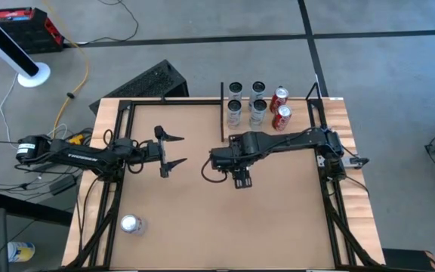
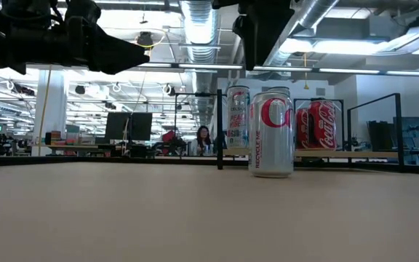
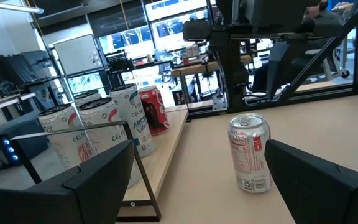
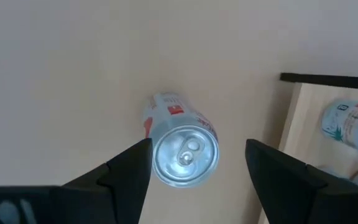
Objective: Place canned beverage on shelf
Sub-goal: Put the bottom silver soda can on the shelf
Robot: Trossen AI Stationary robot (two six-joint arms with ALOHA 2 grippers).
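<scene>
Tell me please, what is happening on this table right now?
The right gripper hangs open over a silver can that stands upright on the table next to the shelf. Its fingers are above the can, not gripping it. The left gripper waits open nearby, facing that can. Six cans already stand on the shelf, and another can stands alone near the table's front corner on the left arm's side.

In the low view, the silver can (image 2: 270, 132) standing on the desk reads "RECYCLE ME" up its side, beside a big red "C". Behind it, the red cans (image 2: 317, 124) on the shelf (image 2: 340, 153) carry the Coca-Cola script. Other labels are partly readable.
</scene>
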